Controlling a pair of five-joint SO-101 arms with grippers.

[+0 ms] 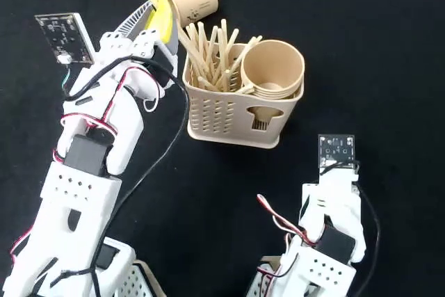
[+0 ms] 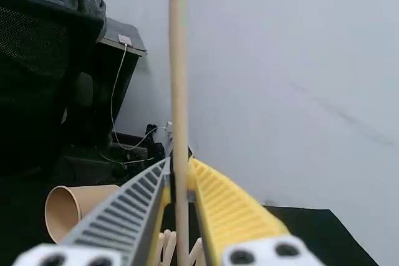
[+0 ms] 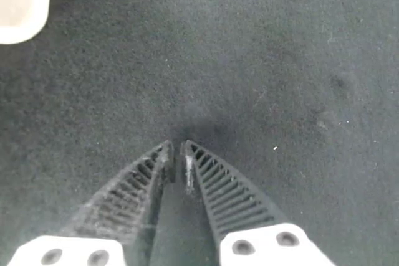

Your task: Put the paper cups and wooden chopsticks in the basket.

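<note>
One chopstick clamped in left gripper, 11 o'clock of basket; next, likely: swing over, release. Right gripper closed, empty. Tipped paper cup pending.

- The basket stands mid-table; chopsticks fan up from its left half, and stacked cups fill its right half.
- A lying cup rests just behind the basket's back left corner.
- The left arm runs close along the basket's left side.
- Open black cloth spreads right of and in front of the basket.

Fingers together over black cloth
</note>
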